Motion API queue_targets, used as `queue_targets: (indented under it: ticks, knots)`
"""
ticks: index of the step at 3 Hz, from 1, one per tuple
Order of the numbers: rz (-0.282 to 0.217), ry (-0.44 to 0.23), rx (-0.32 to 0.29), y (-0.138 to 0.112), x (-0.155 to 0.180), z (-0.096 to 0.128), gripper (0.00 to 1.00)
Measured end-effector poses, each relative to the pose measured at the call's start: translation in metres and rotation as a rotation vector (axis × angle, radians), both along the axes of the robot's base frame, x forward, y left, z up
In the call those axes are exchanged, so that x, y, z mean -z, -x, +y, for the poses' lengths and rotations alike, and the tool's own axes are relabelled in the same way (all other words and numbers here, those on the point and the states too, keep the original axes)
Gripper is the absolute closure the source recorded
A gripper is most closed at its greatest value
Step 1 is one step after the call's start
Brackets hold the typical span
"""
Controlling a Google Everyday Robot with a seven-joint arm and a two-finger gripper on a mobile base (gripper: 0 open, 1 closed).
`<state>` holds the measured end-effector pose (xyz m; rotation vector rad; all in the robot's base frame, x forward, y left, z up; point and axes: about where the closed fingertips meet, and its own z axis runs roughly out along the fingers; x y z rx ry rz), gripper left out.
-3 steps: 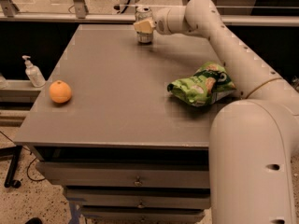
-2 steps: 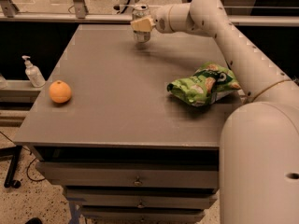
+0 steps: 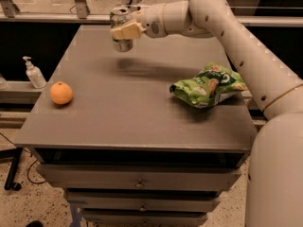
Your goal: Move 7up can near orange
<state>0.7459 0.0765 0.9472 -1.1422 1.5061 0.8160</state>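
My gripper [image 3: 124, 30] is shut on the 7up can [image 3: 121, 41], a silver-grey can with a pull-tab top. It holds the can upright in the air above the far left part of the grey table [image 3: 137, 112]; the can's shadow falls on the tabletop below and to the right. The orange [image 3: 61, 92] sits on the table near its left edge, well in front of and to the left of the can.
A green snack bag [image 3: 208, 85] lies on the right side of the table. A white pump bottle [image 3: 34, 73] stands on a ledge left of the table. Drawers run below the table's front edge. My white arm [image 3: 236, 41] reaches in from the right.
The gripper has lifted the can off the far end of the table and carried it left and toward the front.
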Motion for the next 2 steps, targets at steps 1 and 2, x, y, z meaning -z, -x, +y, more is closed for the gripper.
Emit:
queue_targets:
  ticks: [1, 2]
  knots:
    - [-0.025, 0.012, -0.153, 0.052, 0.006, 0.039, 1.00]
    - [-0.028, 0.021, -0.273, 0.092, 0.016, 0.067, 1.00]
